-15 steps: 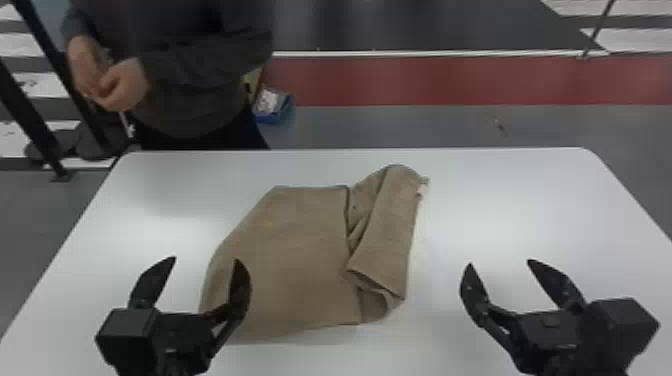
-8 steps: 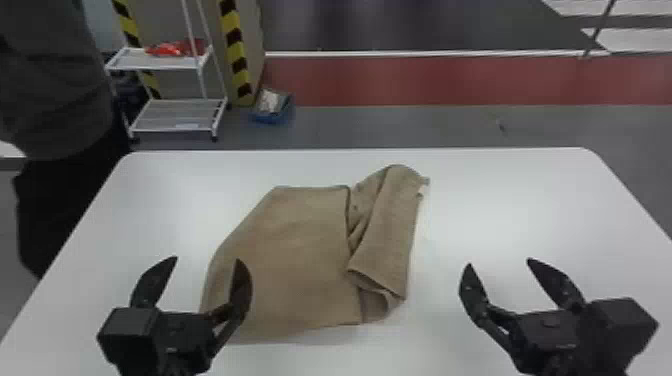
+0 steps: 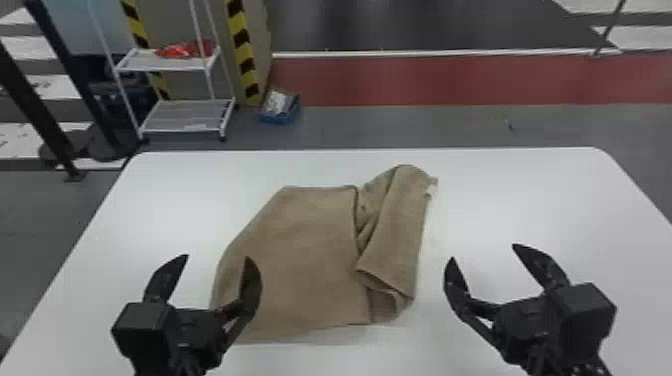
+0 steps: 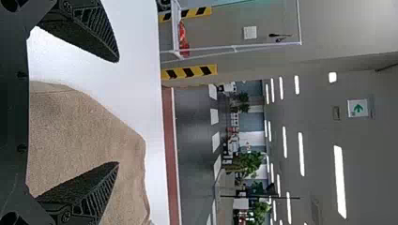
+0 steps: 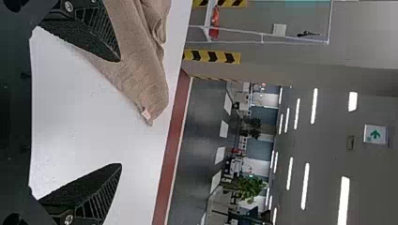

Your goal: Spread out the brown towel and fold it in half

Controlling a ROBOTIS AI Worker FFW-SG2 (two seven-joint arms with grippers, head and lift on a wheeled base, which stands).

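In the head view, the brown towel point(image 3: 300, 250) lies mid-table, flat on its left part, with its right part bunched over in a thick fold and a small pale tag at the far right corner. My left gripper point(image 3: 216, 260) is open above the towel's near left edge. To the right of the towel, my right gripper point(image 3: 482, 255) stands open over bare table. The left wrist view has the towel point(image 4: 89, 131) behind one finger of the open left gripper point(image 4: 117, 112). In the right wrist view, the towel's tagged corner point(image 5: 145, 79) lies beyond the open right gripper point(image 5: 121, 112).
The white table point(image 3: 525, 200) has bare surface on both sides of the towel and along its far edge. On the floor beyond it stand a white wire shelf point(image 3: 170, 117) and a blue bin point(image 3: 280, 112).
The person beyond the table moved left and is out of sight now, uncovering the shelf. My left arm and the towel have stayed put, but my right arm has moved a little.
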